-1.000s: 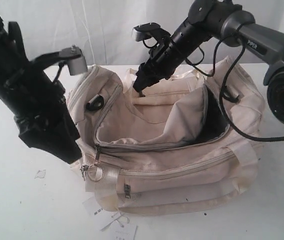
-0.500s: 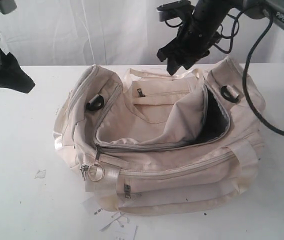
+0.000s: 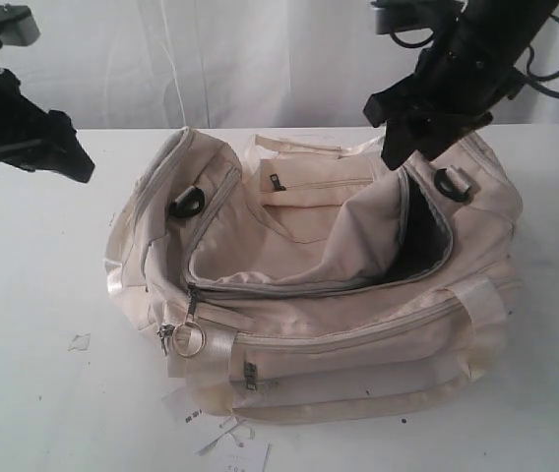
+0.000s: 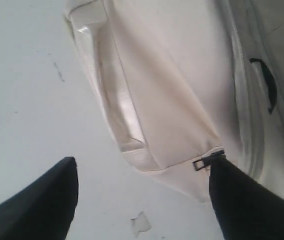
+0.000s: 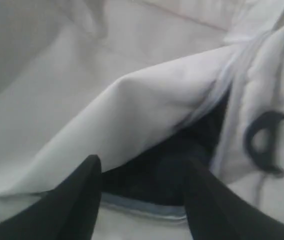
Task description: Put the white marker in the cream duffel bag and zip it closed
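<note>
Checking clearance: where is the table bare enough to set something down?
Bare table left of the cream duffel bag, apart from one small scrap, and right of the bag. Crowded at the bag's front-left corner, where paper tags lie.

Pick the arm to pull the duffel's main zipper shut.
Left, probably. The zipper pull sits at the cream duffel bag's left front corner, on the left gripper's side. The right gripper hovers over the opposite end, above the gaping opening.
</note>
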